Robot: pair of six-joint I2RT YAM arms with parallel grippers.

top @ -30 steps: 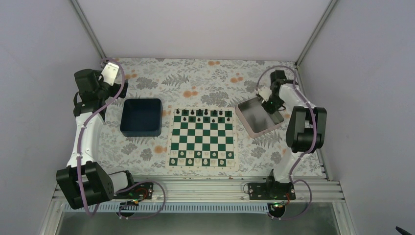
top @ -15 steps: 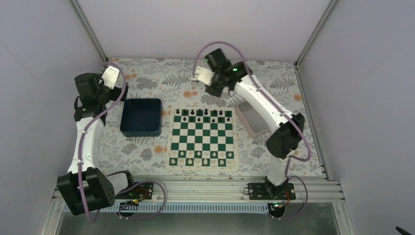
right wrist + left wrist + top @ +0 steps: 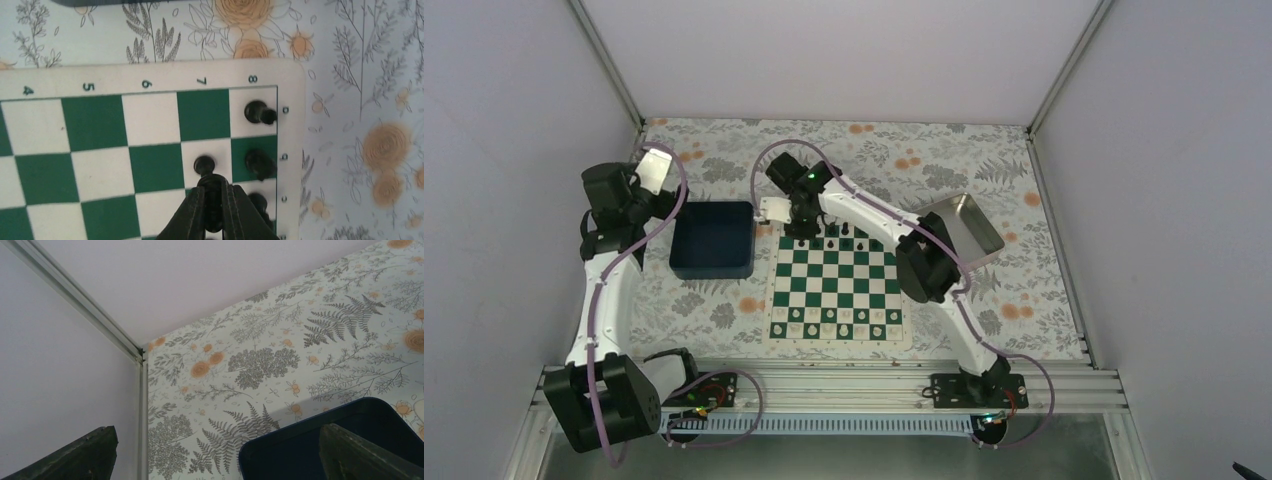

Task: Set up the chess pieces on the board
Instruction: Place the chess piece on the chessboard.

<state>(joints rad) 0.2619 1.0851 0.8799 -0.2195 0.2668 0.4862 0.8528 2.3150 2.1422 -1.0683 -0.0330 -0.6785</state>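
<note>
Chess piece, rounded black, tight between right end effector fingers near corner of checkered board

**Black pieces on the board's upper rows**

The board, green and white squares within a white border, is laid flat at mid-frame. The black chess pieces are stood upright on its upper two rows. One held piece is clamped upright in the right tool.

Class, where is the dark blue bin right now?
In the top external view, the dark blue bin sits on the table just left of the far half of the board; the left wrist view catches its rim at lower right.
</note>
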